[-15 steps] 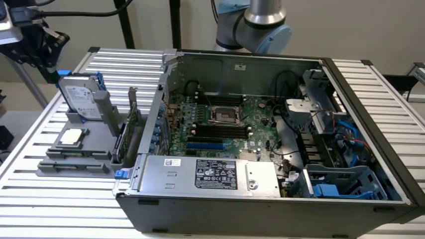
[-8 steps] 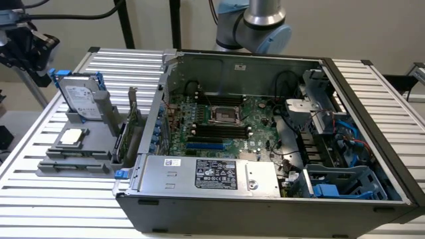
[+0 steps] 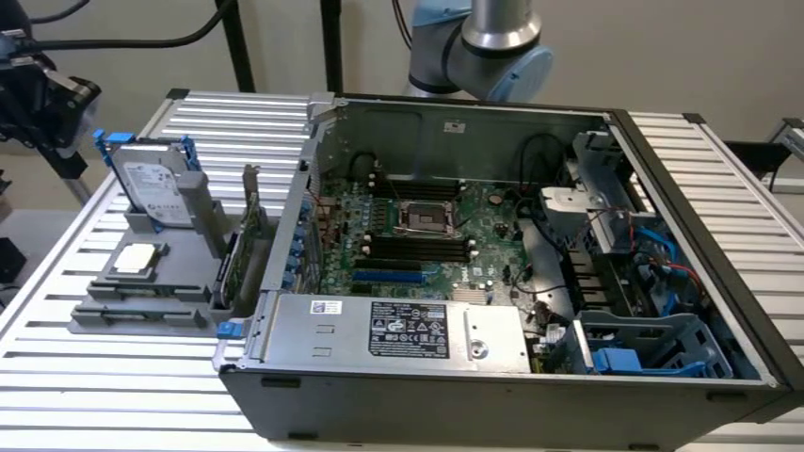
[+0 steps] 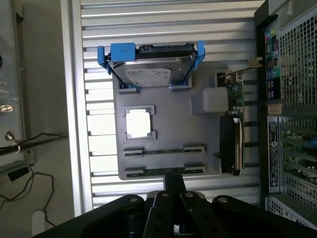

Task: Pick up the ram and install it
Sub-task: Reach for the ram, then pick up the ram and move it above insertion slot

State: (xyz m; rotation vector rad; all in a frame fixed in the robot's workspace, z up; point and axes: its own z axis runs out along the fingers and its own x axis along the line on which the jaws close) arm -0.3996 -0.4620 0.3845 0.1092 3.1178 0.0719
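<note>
Your black gripper (image 4: 174,184) hangs over the long, thin green ram stick (image 4: 151,171) lying in the grey holder tray (image 4: 168,124); its grip cannot be told.

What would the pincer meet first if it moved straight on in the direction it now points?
Most likely the ram, lying in the nearest slot of the grey holder, since the pincer points down at that edge. Depth is unclear, so the holder itself might come first.

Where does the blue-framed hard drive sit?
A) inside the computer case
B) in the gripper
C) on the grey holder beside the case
C: the hard drive stands on the grey holder, outside the computer case.
</note>
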